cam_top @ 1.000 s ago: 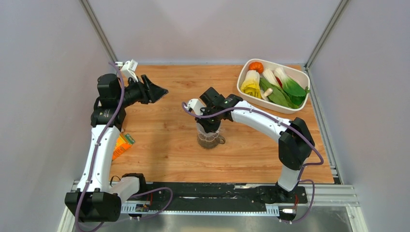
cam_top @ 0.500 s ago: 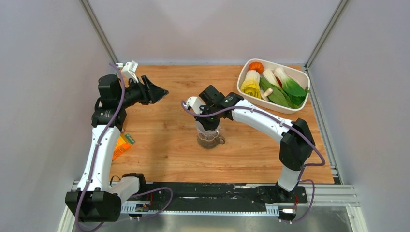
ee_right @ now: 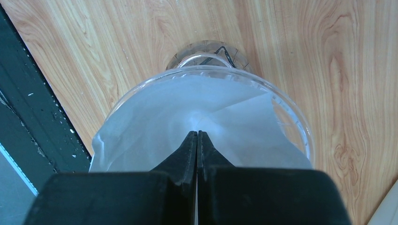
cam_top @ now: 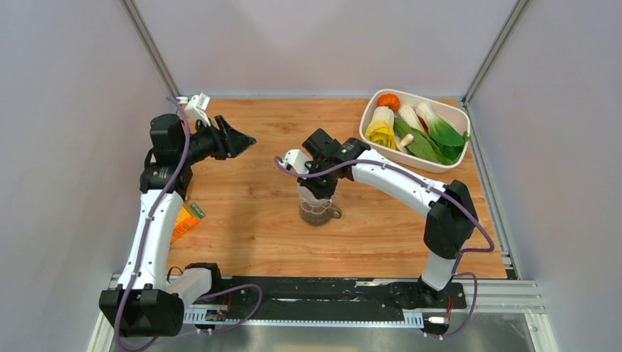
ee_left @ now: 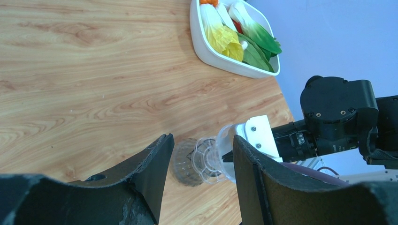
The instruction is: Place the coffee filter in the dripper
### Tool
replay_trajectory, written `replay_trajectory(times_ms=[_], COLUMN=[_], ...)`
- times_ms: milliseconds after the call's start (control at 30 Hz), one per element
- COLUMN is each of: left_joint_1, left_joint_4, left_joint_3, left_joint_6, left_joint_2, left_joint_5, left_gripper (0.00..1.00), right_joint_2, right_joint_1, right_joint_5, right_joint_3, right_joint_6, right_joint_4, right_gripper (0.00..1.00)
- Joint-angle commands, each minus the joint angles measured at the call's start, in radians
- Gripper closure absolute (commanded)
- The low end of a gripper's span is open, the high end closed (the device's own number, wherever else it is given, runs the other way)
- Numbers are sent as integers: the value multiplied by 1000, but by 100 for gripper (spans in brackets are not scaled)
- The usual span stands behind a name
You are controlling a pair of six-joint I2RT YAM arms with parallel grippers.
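Dripper (ee_right: 212,69) stands mid-bench (cam_top: 249,220) on a glass jug (cam_top: 320,214). The coffee filter (ee_right: 155,122) lies inside it, though one edge looks proud of the rim. My right gripper (ee_right: 197,134) has its jaws pressed together, tips at the paper's centre. I'd push gently straight down, then lift clear without dragging paper. The left gripper (cam_top: 243,139) hangs spread, well apart.

White coffee filter (ee_right: 155,122); clear ribbed dripper (ee_right: 211,70); light wood-grain table (cam_top: 249,220); orange packet (cam_top: 182,224).
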Motion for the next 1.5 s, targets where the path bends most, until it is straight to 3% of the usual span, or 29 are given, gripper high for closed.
replay_trajectory(times_ms=[0,400,1233,1467], left_joint_1=[7,8,7,6], left_joint_4=[45,33,34,40], left_joint_3=[-2,9,1,-24], left_joint_6=[-8,0,9,49], left_joint_2=[-20,-14,6,29], left_joint_5=[7,6,32,138], left_gripper=[40,40,40,41], right_joint_2=[22,50,-108,-212], right_joint_1=[6,8,2,-116], right_joint_5=[9,15,-11,-168], right_joint_3=[34,1,54,90], right_joint_6=[-20,-12,7,-1], right_joint_4=[-20,54,85,106], right_gripper=[100,100,100,100])
